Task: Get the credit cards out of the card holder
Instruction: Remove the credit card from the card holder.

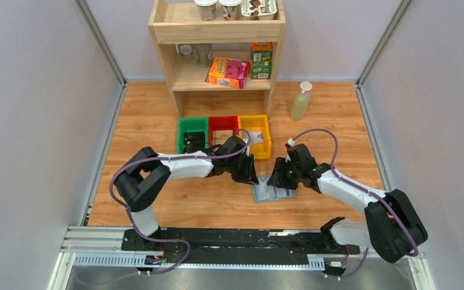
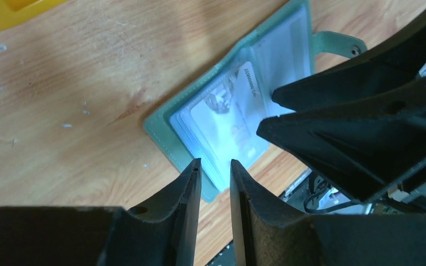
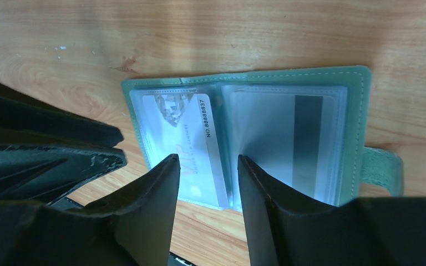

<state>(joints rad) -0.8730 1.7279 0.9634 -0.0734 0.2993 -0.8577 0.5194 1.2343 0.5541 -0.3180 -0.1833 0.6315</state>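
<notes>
The card holder (image 1: pixel 271 194) lies open and flat on the wooden table between my two grippers. Its grey-green cover (image 3: pixel 360 111) frames clear sleeves. A pale credit card (image 3: pixel 183 133) printed with a number sits in the left sleeve. A card with a dark stripe (image 3: pixel 306 141) sits in the right sleeve. My right gripper (image 3: pixel 207 160) hovers open over the holder's middle at the fold, with nothing between its fingers. My left gripper (image 2: pixel 215 166) stands narrowly open just off the holder's corner (image 2: pixel 161 124), also holding nothing. The closure tab (image 2: pixel 338 41) sticks out flat.
Green (image 1: pixel 192 134), red (image 1: pixel 223 129) and yellow (image 1: pixel 255 134) bins stand in a row behind the grippers. A wooden shelf (image 1: pixel 217 36) with boxes and cups is at the back. A soap bottle (image 1: pixel 300 101) stands to its right. The right gripper's black fingers (image 2: pixel 366 127) crowd the left wrist view.
</notes>
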